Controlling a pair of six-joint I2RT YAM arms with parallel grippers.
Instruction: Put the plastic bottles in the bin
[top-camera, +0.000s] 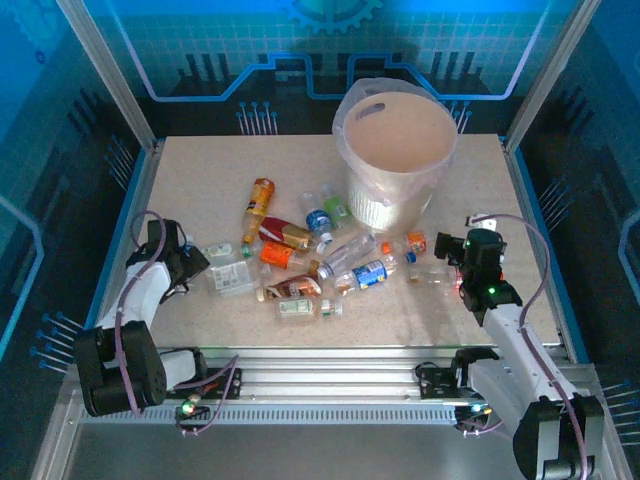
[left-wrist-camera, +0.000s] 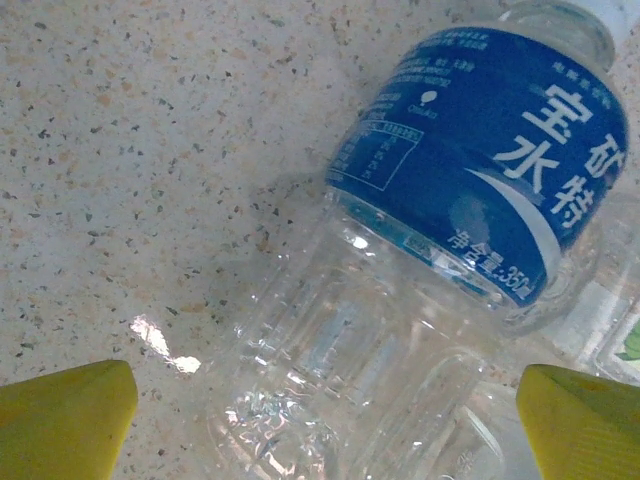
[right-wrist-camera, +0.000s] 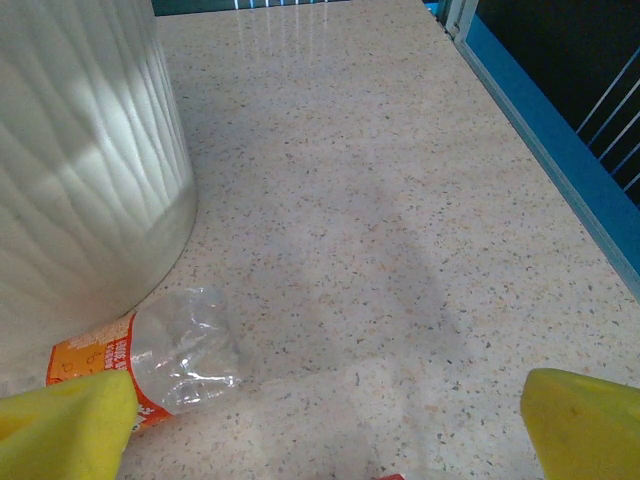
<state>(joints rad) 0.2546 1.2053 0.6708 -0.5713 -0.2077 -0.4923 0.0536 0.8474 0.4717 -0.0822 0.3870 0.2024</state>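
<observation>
Left pincer (left-wrist-camera: 322, 428) gapes wide, holding nothing, astride a blue-label bottle (left-wrist-camera: 470, 170) lying centre-right, cap cut off at the top edge; right pincer (right-wrist-camera: 325, 430) equally wide, empty; orange-label bottle (right-wrist-camera: 150, 365) lower left, partly hidden by a finger (right-wrist-camera: 60, 425), just beside the bin (right-wrist-camera: 80, 150) at upper left.

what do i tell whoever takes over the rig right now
Left gripper: open, fingers either side of a blue-label bottle lying on the table, not closed on it.
Right gripper: open, over bare table, with an orange-label bottle close by, beside the bin.
Bottles: scattered on the table, in front and to the left of the bin.
Done: nothing, the bin looks empty.
Left: every bottle. The blue-label one is probably the next grab.
</observation>
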